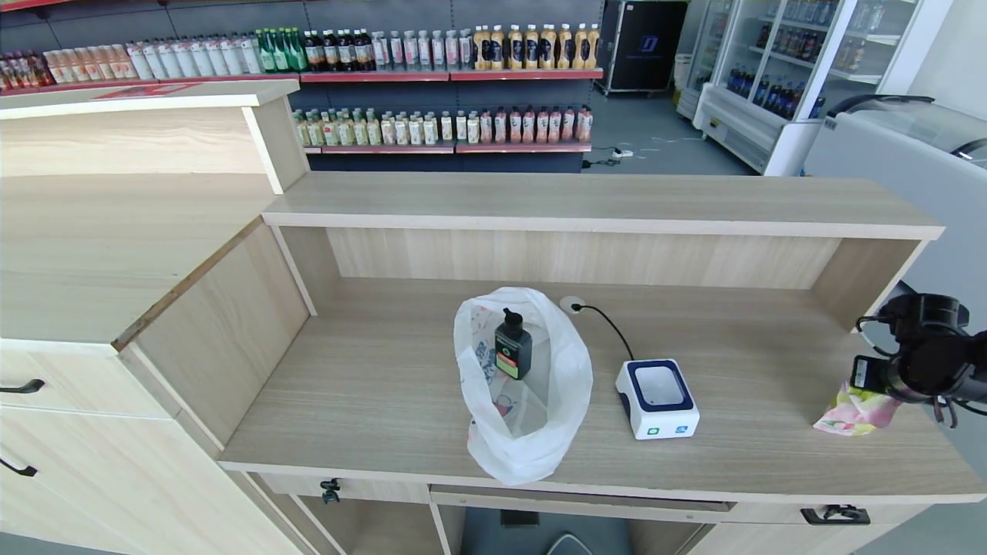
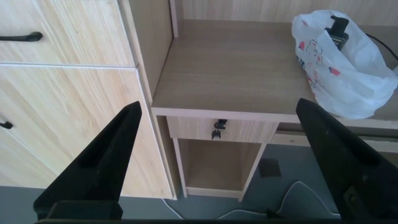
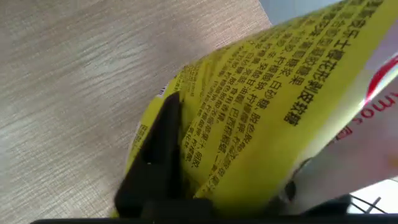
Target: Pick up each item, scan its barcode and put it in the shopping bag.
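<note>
At counter (image 1: 779, 455) edge, right gripper (image 1: 879, 389) clasps packet (image 1: 847, 416).

The head camera looks down on the pale wooden surface (image 1: 370, 385). The left wrist, lower, shares the white plastic bag (image 2: 348, 68); the right wrist hugs a yellow printed packet (image 3: 261, 112).

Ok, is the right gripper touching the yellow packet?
Touching. In the right wrist view the right gripper has a black finger pressed flat against the yellow packet.

Matt wood-grain counter (image 1: 370, 385); thin plastic shopping bag (image 1: 572, 378); glossy packet (image 3: 280, 106).
</note>
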### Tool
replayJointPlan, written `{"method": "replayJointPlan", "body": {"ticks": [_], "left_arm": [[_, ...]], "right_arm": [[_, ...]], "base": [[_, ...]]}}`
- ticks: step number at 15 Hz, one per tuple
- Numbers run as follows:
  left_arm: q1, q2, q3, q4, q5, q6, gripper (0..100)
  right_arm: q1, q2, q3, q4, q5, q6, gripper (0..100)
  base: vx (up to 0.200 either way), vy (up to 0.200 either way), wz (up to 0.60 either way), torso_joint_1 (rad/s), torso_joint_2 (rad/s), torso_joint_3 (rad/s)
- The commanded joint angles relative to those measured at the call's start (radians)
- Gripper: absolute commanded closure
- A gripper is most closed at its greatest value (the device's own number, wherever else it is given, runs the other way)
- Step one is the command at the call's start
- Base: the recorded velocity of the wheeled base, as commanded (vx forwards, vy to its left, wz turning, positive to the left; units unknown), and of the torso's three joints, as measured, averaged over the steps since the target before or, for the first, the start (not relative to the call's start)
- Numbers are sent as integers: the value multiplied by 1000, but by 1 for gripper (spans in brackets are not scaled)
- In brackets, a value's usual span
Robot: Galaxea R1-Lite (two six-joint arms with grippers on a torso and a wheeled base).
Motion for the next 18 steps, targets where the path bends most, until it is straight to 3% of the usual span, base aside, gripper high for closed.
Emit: {"method": "replayJointPlan", "body": {"ticks": [1,4,5,7,8,9,10,11,12,13,14,17,18], "left_arm": [[0,0,0,0,0,0,0],[0,0,0,0,0,0,0],[0,1,0,-1,0,0,0],[0,0,0,0,0,0,0],[0,0,0,0,0,-1,0],[0,0,0,0,0,0,0],[0,0,0,0,0,0,0],[0,0,0,0,0,0,0],[0,1,0,0,0,0,0],[0,0,0,0,0,-1,0],[0,0,0,0,0,0,0],[0,0,0,0,0,0,0],[0,0,0,0,0,0,0]], "right_arm": [[1,16,16,-6,-1,-37,100],[2,-10,75,-91,8,-69,100],[4,-64,109,-129,114,-85,100],[-4,-223,138,-144,444,-132,100],[-4,-334,126,-69,600,-149,100],[-3,-397,108,6,679,-149,100],[-1,-499,39,182,870,-148,100],[1,-582,-49,371,1140,-146,100],[-1,-628,-98,448,1369,-143,100],[-4,-656,-118,475,1521,-135,100],[4,-694,-126,489,1568,-126,100],[169,-898,-138,521,1614,44,100],[274,-972,-126,523,1613,79,100]], "base": [[0,0,0,0,0,0],[0,0,0,0,0,0],[0,0,0,0,0,0],[0,0,0,0,0,0],[0,0,0,0,0,0],[0,0,0,0,0,0],[0,0,0,0,0,0],[0,0,0,0,0,0],[0,0,0,0,0,0],[0,0,0,0,0,0],[0,0,0,0,0,0],[0,0,0,0,0,0],[0,0,0,0,0,0]]}}
